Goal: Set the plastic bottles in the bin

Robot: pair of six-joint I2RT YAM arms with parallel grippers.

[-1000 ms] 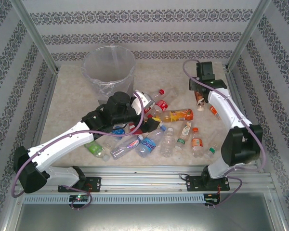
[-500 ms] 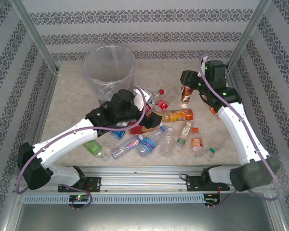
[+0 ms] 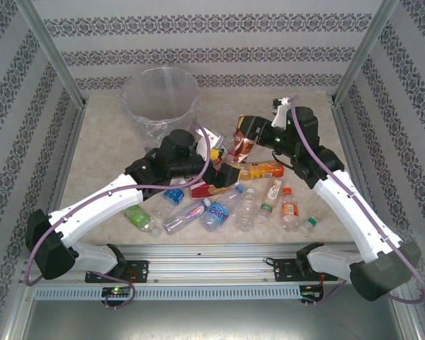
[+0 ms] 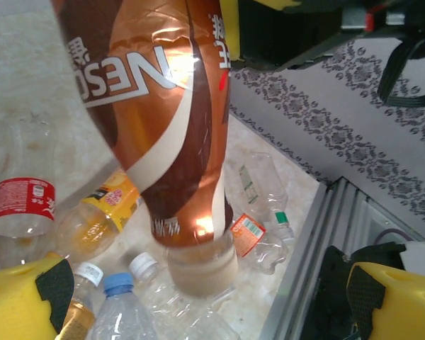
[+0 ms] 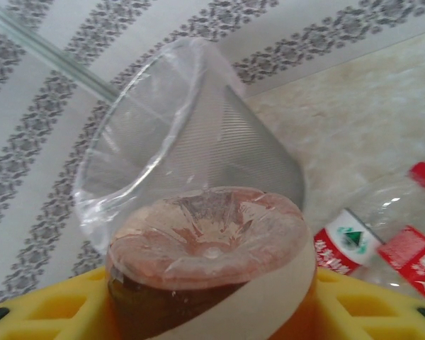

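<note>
Holds a brown bottle (image 3: 244, 146) clamped in the right pincer (image 3: 246, 136), lifted clear of the surface (image 3: 106, 142), to the right of the bin (image 3: 158, 122) and not above its mouth. Seen from the right wrist: one end of that bottle wedged between the yellow fingers (image 5: 57, 312), the bin beyond it, slanted in that view, clear crinkled liner over a ribbed grey wall. Has the left pincer (image 3: 229, 172) spread wide and gripping nothing, well above the heap, right of the bin and farther towards the near edge from it. Seen from the left wrist: both yellow fingers (image 4: 21, 304) far apart at the lower corners, the brown bottle hanging ahead of them, touching neither. Has the other plastic bottles (image 3: 244, 202) lying on the surface in a loose heap, right of the bin and on its near side: an orange-labelled bottle (image 3: 263, 170) right of the bin, a blue-labelled bottle (image 3: 216, 210) farther towards the near edge, a green-capped bottle (image 3: 289, 205) farthest right of the bin, a green bottle (image 3: 138, 218) almost straight towards the near edge from the bin
</note>
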